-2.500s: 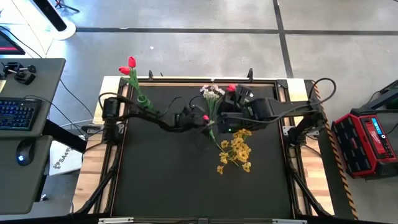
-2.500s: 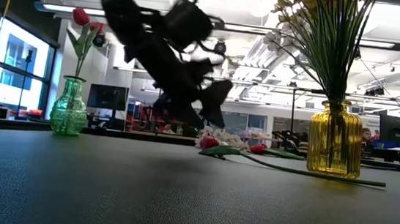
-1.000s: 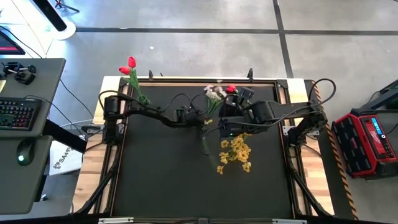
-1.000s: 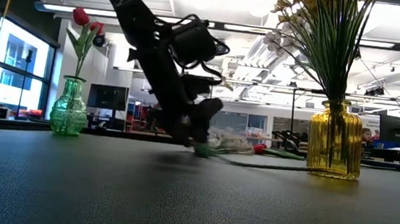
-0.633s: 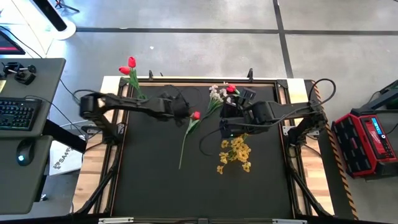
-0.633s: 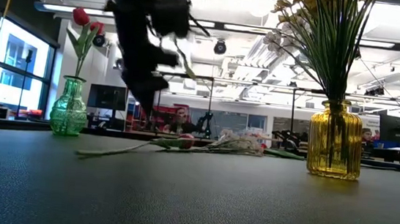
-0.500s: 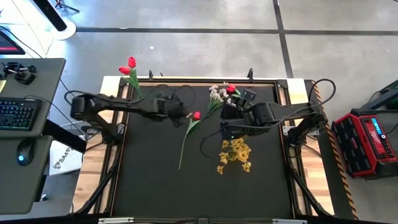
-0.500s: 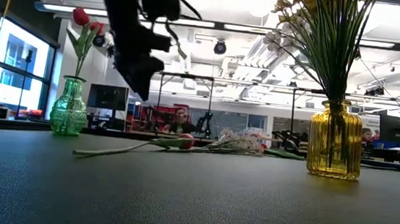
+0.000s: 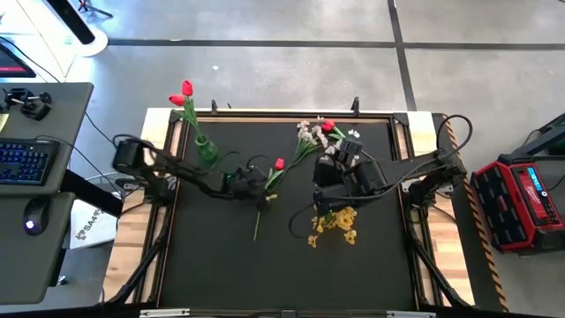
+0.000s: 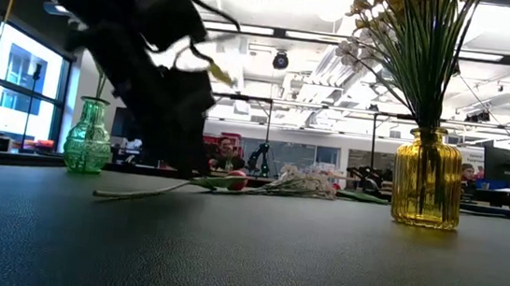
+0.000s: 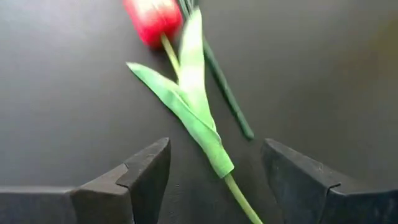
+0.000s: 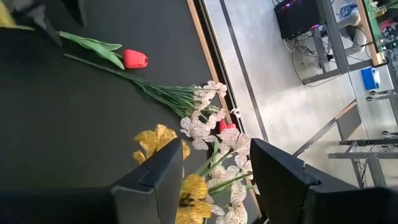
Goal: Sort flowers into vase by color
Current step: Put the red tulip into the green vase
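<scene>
A red tulip (image 9: 279, 163) lies flat on the black mat, and its stem (image 9: 259, 221) runs toward the near edge. My left gripper (image 9: 263, 190) is open low over it. In the left wrist view its fingers (image 11: 214, 180) stand on either side of the stem (image 11: 235, 196) without touching it. A whitish spray (image 9: 306, 134) and another red tulip (image 9: 328, 126) lie at the far middle. My right gripper (image 9: 325, 200) is open above the yellow sprays (image 9: 334, 221), and blossoms (image 12: 189, 190) show between its fingers. A green vase (image 9: 207, 152) holds red tulips (image 9: 185, 90).
The yellow glass vase (image 10: 428, 178) with tall yellow sprays stands at the right middle, and the green vase (image 10: 87, 136) at the far left. The near half of the mat (image 9: 282, 274) is bare. A desk with a keyboard (image 9: 22, 159) stands off the table's left.
My left gripper dragged the red tulip out of the flower pile toward the table's left and let it go, so it lies beside the whitish spray's stems on the mat. The gripper rose toward the green vase, then came back down over the tulip's stem. My right gripper shifted slightly toward the near edge.
</scene>
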{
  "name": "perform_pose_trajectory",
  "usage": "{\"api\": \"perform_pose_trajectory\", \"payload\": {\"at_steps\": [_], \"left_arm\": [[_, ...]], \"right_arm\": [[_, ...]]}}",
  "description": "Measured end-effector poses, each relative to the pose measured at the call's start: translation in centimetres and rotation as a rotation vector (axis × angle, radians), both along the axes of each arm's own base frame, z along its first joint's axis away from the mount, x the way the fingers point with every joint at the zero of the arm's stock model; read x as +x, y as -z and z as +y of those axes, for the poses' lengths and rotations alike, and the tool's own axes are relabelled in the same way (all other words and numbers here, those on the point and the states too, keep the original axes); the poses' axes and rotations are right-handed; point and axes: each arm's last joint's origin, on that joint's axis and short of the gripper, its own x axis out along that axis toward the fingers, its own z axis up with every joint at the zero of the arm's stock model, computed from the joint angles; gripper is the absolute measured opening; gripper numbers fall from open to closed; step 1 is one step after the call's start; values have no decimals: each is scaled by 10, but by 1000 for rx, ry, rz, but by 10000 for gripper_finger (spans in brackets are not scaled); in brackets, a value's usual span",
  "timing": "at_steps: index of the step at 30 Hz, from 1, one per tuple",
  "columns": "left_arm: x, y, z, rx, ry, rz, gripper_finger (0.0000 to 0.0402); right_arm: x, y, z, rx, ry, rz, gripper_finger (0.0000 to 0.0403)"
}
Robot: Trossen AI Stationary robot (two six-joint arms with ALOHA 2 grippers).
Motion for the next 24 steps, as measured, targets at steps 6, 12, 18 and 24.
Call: {"api": "perform_pose_trajectory", "payload": {"at_steps": [6,12,18,24], "left_arm": [[18,9,8,-74,63,181,197],[24,-2,10,-62,136,266,81],[6,-29,11,221,51,347,16],[-42,-66,-1,329,-90,186,4]], "right_arm": [[0,0,0,-1,0,-3,172],[1,0,0,-1,2,-9,172],[1,-1,0,-42,-42,31,172],[5,-11,-4,-199,-48,-56,172]]}}
